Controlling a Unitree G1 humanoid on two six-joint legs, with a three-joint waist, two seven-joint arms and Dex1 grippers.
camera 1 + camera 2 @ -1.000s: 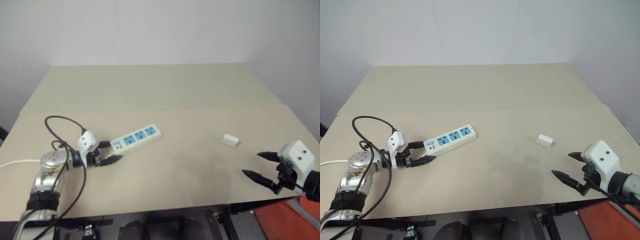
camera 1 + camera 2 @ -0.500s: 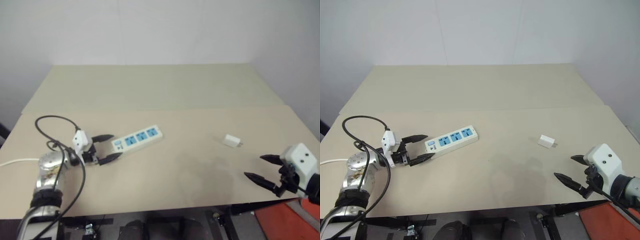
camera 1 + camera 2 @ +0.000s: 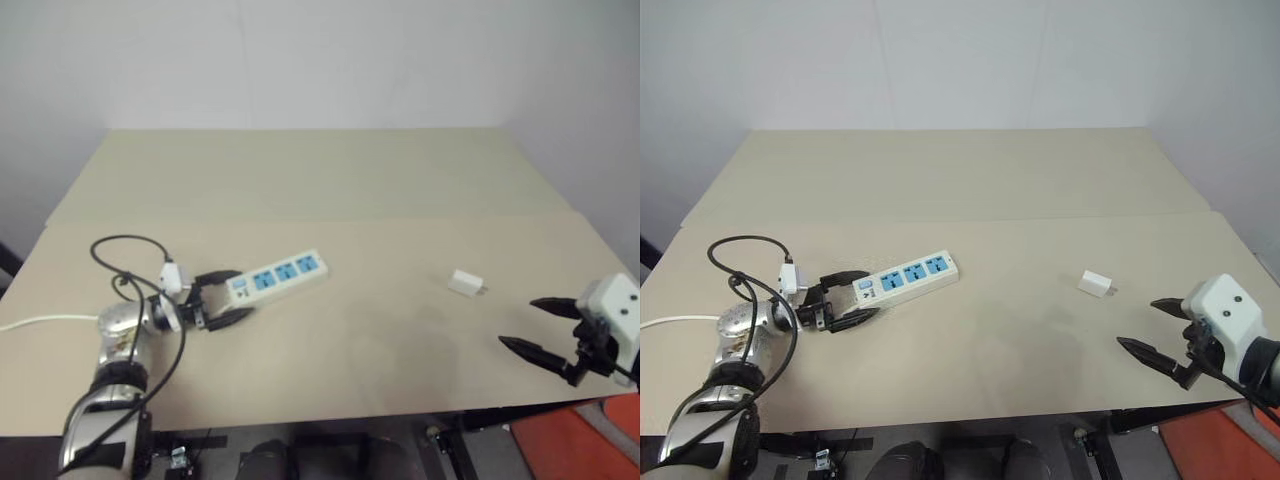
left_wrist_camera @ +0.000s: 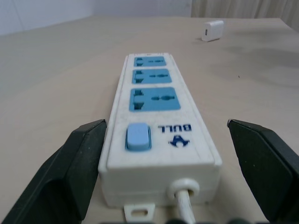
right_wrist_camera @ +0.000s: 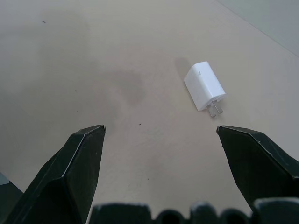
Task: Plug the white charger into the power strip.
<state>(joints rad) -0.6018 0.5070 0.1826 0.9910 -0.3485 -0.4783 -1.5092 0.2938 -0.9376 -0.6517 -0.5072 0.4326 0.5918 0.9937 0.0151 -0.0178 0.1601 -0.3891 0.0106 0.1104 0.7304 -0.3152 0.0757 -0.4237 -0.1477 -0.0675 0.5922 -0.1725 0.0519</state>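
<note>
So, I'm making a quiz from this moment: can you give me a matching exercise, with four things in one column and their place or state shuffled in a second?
Column one:
1. white charger
2. power strip
3. left hand
4. right hand

Column two:
A. open, its fingers either side of the strip's switch end
B. lying alone on the table, prongs out to the side
C. open, held off the table's near right edge
D. lying flat, three blue sockets up, nothing plugged in

Pairs: 1-B, 2-D, 3-A, 4-C
</note>
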